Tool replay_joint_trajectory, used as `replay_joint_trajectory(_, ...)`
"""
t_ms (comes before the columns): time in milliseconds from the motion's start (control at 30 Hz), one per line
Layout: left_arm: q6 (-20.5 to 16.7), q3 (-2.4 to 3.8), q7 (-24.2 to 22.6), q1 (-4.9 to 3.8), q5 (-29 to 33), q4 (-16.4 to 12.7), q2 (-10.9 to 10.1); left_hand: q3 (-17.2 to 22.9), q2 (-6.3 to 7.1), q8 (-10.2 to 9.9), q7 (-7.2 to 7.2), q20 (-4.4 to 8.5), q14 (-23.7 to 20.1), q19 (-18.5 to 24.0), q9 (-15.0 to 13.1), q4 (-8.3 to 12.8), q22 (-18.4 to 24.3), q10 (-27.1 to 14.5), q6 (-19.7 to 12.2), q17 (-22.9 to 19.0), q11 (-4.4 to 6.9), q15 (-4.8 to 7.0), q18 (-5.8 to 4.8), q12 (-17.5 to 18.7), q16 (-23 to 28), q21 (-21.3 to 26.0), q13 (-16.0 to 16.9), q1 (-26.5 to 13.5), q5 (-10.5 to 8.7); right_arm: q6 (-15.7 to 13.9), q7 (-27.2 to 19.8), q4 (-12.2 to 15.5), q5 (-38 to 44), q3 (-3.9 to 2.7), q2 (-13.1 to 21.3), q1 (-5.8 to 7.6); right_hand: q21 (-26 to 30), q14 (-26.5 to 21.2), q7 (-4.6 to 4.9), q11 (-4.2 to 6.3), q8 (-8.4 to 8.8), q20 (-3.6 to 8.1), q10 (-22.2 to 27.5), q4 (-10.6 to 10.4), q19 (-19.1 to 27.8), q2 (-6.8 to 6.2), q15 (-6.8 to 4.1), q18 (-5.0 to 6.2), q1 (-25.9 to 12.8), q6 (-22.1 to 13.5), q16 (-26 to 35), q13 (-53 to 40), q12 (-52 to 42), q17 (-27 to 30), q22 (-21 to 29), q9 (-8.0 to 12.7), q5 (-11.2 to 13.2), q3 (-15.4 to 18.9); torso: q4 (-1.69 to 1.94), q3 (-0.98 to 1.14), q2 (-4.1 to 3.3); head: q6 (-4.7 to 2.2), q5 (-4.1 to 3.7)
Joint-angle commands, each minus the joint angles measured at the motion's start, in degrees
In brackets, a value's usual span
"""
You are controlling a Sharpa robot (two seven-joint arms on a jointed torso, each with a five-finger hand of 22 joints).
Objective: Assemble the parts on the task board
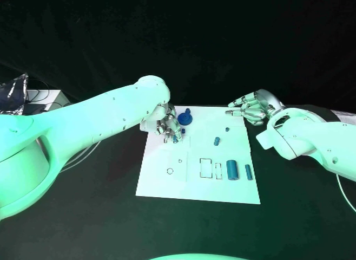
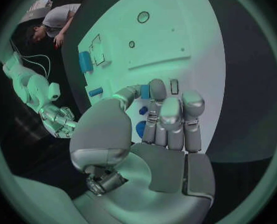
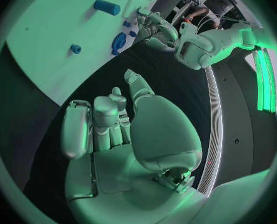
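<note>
Black desk, white flat task board: left robot hand beside far-edge round blue part, fingers closed on a small blue peg; right robot hand curled, idle. Next, probably: releasing the peg.

Left hand hangs fingers-down, holding a small blue peg; right hand curls loosely, empty.

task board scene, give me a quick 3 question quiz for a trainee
1. True or false: the left hand is over the far end of the board.
2. Which hand is off the board, over the black table? A. left B. right
3. Fill in: the big cylinder lies near the board's ____ edge, by the robot's sides.

Key: 1 true; 2 B; 3 right
</note>
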State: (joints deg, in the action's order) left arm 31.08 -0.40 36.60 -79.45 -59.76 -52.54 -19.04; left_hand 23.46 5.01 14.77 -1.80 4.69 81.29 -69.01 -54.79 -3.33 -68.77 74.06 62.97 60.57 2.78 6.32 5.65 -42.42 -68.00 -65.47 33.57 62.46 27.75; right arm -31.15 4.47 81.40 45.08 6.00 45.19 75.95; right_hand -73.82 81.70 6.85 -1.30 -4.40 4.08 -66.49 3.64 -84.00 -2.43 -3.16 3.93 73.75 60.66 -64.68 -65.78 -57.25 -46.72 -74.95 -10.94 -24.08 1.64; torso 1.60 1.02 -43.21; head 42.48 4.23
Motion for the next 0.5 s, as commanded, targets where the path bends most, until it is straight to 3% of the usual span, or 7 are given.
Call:
replay_joint_trajectory(33, 1.17, -0.16, 0.14, 0.19, -0.19, -0.12, 0.05, 8.29, -0.37, 0.12, 1.79, -0.43, 0.23, -0.06, -0.71, 8.15, -0.09, 1.2, 1.97, -0.03, 1.34, -0.11, -0.4, -0.41, -0.03, 0.17, -0.06, 0.63, 0.07, 0.59, -0.72, 0.12, 0.55, -0.02, 0.04, -0.03, 0.17, -0.01, 0.42, 0.11, 0.25, -0.08, 0.37, -0.28, -3.75, -0.05, -0.07, -0.23, -0.25, 0.13, 0.23, 0.08, 0.28, 0.07, -10.64, 0.06, -0.08, 0.04, 0.03, 0.02, 0.07, 0.08, -0.08)
replay_joint_trajectory(500, 1.98, -0.32, 0.15, 0.2, 0.02, 0.0, -0.37, 8.22, -0.35, -0.01, 1.76, -0.67, 0.22, 0.06, -0.73, 8.18, -0.07, 1.17, 1.98, 0.04, 1.31, -0.17, -0.32, -0.41, -0.07, 0.29, -0.16, 0.8, 0.04, 0.64, -0.71, 0.15, 0.57, -0.02, 0.14, -0.03, 0.17, -0.01, 0.42, 0.11, 0.25, -0.08, 0.37, -0.28, -3.75, -0.05, -0.07, -0.23, -0.25, 0.13, 0.23, 0.08, 0.28, 0.07, -10.64, 0.06, -0.08, 0.04, 0.03, -0.01, 0.08, 0.21, 0.04)
